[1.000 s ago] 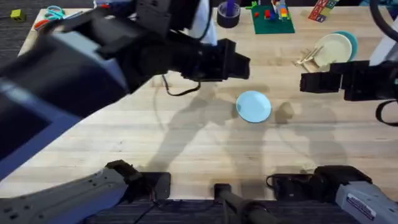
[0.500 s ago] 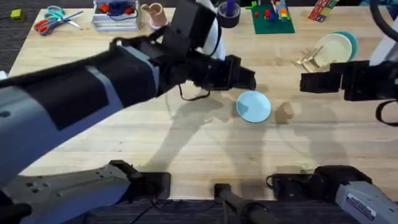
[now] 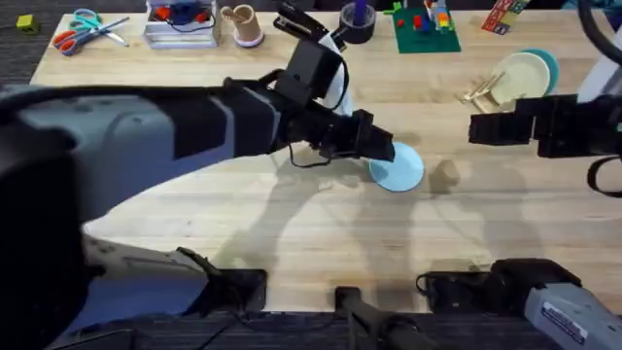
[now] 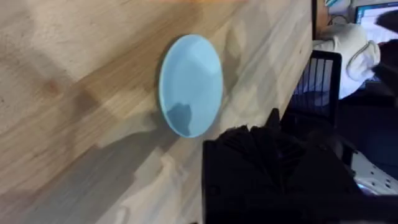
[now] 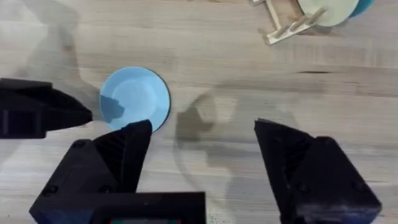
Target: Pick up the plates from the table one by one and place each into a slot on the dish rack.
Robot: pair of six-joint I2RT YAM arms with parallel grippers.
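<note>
Overhead, the small round pale-blue plate (image 3: 398,167) lies flat on the light wooden plank worktop (image 3: 292,224), mid-table. The left tool (image 3: 381,146) reaches its edge; its jaws are shut. The right tool (image 5: 202,140), spread wide, hangs beside the plate.

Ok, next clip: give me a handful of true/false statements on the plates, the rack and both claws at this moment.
1. The light blue plate lies flat on the table. True.
2. The left claw has lifted that plate. False: it sits at the plate's edge, and the plate rests on the wood.
3. The right claw is open and empty. True.
4. The dish rack holds no plates. False: a cream plate and a teal plate stand in it.
</note>
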